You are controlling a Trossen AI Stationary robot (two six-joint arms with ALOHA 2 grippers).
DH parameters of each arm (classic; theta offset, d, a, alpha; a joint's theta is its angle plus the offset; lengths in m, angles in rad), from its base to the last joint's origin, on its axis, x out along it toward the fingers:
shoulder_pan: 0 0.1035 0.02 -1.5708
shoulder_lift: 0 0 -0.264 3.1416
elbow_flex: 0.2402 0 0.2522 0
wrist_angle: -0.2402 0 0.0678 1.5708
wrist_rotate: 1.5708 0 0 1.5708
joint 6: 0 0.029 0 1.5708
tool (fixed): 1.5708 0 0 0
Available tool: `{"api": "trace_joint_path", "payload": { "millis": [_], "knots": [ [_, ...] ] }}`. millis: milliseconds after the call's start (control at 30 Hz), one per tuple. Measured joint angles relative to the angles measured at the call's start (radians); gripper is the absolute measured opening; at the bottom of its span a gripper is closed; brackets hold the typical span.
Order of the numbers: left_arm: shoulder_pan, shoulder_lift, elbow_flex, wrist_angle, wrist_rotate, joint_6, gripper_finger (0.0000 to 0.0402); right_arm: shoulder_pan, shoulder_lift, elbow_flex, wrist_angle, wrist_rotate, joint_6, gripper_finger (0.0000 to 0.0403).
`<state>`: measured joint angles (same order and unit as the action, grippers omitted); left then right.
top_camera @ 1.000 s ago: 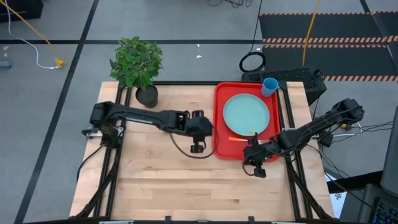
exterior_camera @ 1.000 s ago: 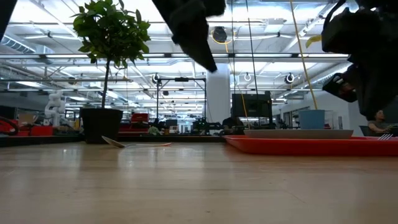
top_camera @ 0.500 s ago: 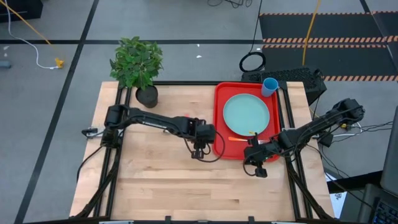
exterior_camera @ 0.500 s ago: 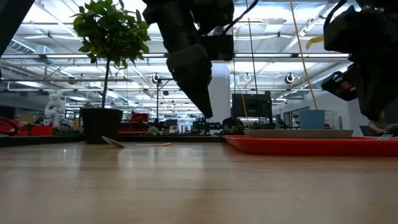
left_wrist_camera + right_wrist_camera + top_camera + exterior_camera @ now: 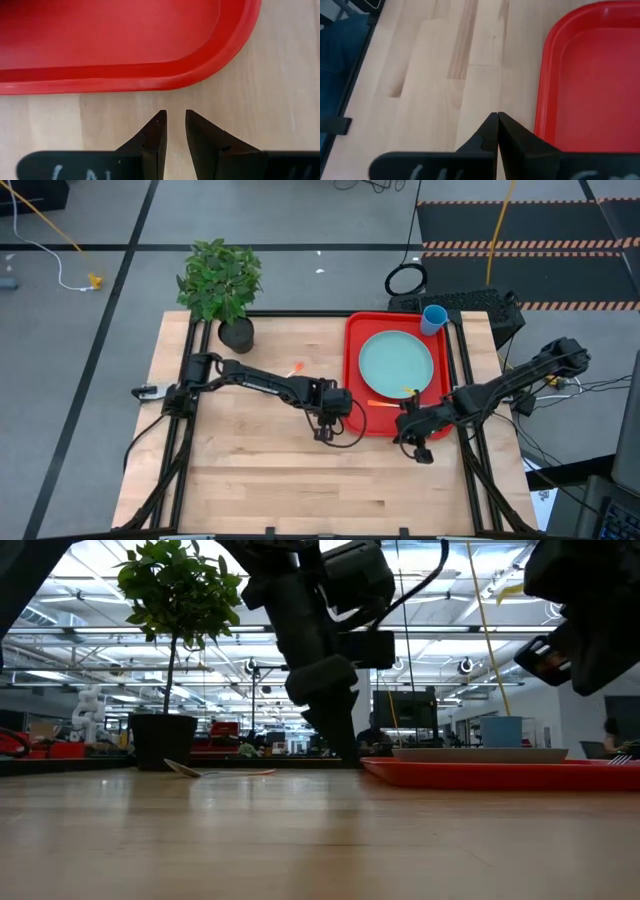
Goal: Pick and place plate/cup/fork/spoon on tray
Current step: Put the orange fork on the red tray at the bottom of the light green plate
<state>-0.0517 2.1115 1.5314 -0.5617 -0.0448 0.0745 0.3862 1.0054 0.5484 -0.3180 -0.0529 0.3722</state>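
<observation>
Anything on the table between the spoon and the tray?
Nothing visible: bare wood lies between the spoon and the tray. The left gripper hangs by its near-left corner, off that line.

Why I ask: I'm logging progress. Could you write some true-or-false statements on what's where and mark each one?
1. The plate lies on the tray. True.
2. The left gripper holds the spoon. False: it is empty, jaws slightly apart, over the table beside the tray.
3. The spoon lies on the table, off the tray. True.
4. The right gripper is open. False: it is shut.
5. The cup stands on the plate. False: it stands beside the plate, at the tray's far corner.
</observation>
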Motion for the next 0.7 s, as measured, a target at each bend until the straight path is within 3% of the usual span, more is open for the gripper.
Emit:
{"api": "trace_joint_path", "payload": {
  "millis": [700],
  "knots": [
    [-0.004,0.032,0.001,0.205,0.008,0.033,0.0074,0.0,-0.044,0.0,-0.008,0.078,-0.071,0.0]
  ]
}}
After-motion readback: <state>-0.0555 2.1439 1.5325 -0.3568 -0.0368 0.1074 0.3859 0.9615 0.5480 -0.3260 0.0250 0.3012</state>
